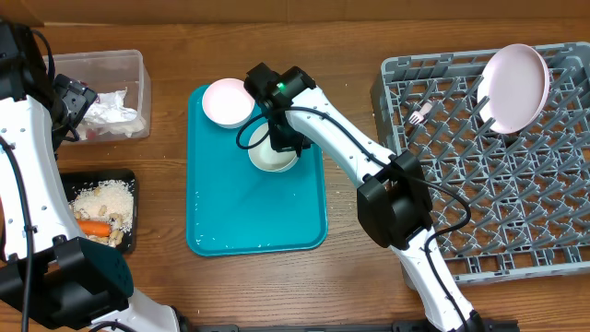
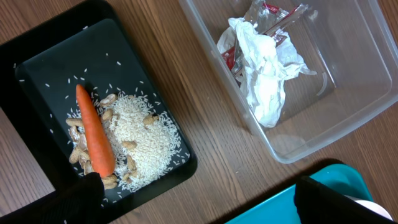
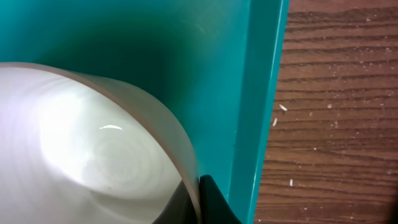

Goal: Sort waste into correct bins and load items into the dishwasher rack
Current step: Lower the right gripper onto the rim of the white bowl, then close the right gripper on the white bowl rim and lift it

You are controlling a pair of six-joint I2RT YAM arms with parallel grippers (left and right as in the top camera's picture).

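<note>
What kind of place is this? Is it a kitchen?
Probably a robot practice table set up like kitchen clean-up: a grey dishwasher rack, a teal tray holding a white bowl, and a clear tub of crumpled napkins.

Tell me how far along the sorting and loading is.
Done: napkins and wrapper in clear tub, carrot in black tray, plate and fork in rack. Now: right pincer is at the white bowl's rim. Left: that and the pinkish bowl, both on the teal tray.

Plate (image 1: pixel 514 88) upright in rack (image 1: pixel 516 203). Bowl (image 1: pixel 272 161) and second bowl (image 1: pixel 228 101) on teal tray (image 1: pixel 212 221). Napkins (image 1: pixel 109 111) in clear tub (image 1: pixel 138 57); carrot (image 1: pixel 92 227) in black tray (image 1: pixel 130 184).
</note>
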